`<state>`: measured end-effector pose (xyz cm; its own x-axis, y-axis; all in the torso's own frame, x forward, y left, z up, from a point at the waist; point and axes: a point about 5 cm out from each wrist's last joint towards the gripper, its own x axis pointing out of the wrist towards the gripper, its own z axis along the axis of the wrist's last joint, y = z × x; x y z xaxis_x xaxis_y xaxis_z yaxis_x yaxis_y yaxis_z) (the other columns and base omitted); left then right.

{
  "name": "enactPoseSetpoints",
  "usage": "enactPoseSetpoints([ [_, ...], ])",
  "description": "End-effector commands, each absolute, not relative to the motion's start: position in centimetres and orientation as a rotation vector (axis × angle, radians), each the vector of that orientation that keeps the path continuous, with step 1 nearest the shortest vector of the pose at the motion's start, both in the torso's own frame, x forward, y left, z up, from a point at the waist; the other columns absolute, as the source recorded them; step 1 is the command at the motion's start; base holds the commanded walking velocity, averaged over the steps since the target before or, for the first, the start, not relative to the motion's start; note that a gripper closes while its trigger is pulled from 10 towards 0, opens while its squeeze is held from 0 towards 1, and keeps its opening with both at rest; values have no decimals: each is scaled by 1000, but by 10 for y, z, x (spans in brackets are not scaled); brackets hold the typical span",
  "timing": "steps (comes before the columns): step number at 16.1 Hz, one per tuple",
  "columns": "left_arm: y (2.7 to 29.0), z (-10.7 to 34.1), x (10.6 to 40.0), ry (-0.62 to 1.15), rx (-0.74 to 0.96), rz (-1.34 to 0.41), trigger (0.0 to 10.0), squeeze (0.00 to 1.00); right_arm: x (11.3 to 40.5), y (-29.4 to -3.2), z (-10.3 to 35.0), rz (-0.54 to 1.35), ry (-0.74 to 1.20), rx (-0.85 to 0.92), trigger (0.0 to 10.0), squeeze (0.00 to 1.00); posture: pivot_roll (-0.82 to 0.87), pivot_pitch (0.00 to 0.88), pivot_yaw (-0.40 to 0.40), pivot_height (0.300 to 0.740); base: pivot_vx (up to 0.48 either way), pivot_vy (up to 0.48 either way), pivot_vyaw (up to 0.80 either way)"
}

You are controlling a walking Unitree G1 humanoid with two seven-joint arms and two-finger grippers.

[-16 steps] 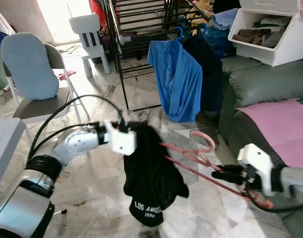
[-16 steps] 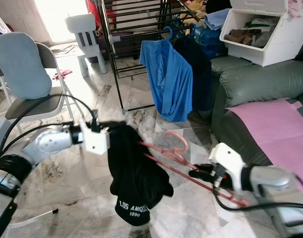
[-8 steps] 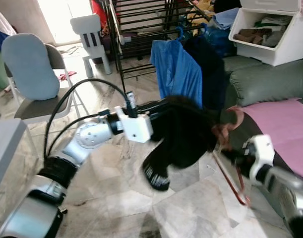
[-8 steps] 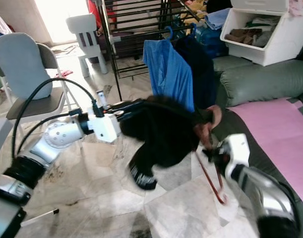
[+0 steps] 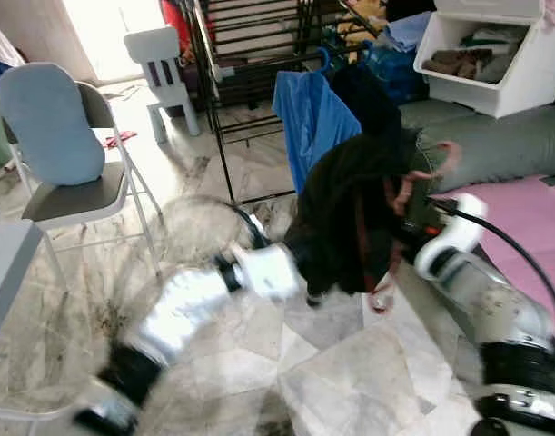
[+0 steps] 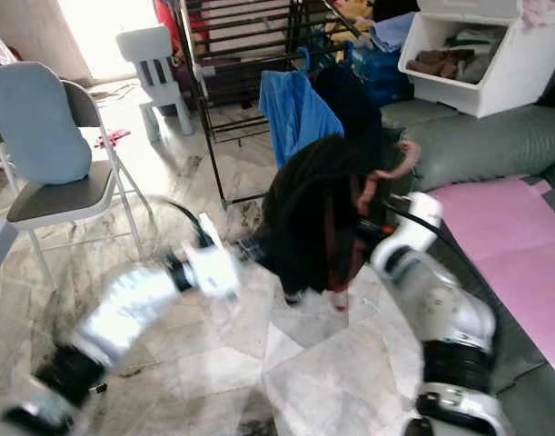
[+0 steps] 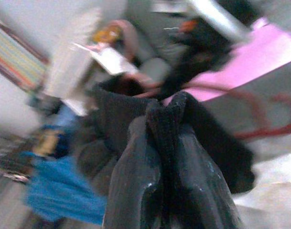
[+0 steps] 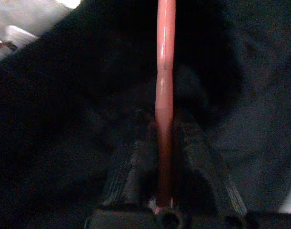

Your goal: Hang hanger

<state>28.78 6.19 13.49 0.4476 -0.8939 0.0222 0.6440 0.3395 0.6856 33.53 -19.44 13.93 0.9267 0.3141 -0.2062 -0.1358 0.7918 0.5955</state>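
hanger (image 5: pixel 421 177) + black garment (image 5: pixel 350 213) now carried roughly level, 1 o'clock, near drying rack (image 5: pixel 259 68) → approach to rail underway | right gripper (image 8: pixel 164 143) clamped on thin glossy pink hanger rod | left gripper (image 7: pixel 171 143) pinching soft knit black fabric; arm motion-blurred | blue shirt (image 5: pixel 313 118) already hung
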Motion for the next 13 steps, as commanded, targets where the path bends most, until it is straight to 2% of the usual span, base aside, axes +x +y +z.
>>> enactPoseSetpoints([
  [1, 58, 134, 283, -406, 649, -1066, 10000, 0, 340, -184, 169, 324, 229, 641, 10000, 0, -103, 0, 38, 740, 0, 0, 0],
  [3, 50, 136, 281, -430, 636, -976, 10000, 0, 323, -158, 164, 533, 327, 560, 10000, 0, -100, 0, 25, 740, 0, 0, 0],
  [4, 51, 142, 285, -449, 618, -922, 10000, 0, 317, -159, 153, 532, 382, 525, 10000, 0, -100, 0, 22, 740, 0, 0, 0],
  [7, 73, 164, 304, -453, 558, -687, 10000, 0, 303, -195, 121, 340, 516, 525, 10000, 0, -108, 0, 18, 740, 0, 0, 0],
  [9, 84, 167, 310, -442, 547, -607, 10000, 0, 285, -212, 110, 326, 587, 530, 10000, 0, -118, 0, 21, 740, 0, 0, 0],
  [13, 85, 173, 313, -457, 523, -575, 10000, 0, 264, -228, 86, 297, 698, 520, 10000, 0, -130, 0, 15, 740, 0, 0, 0],
])
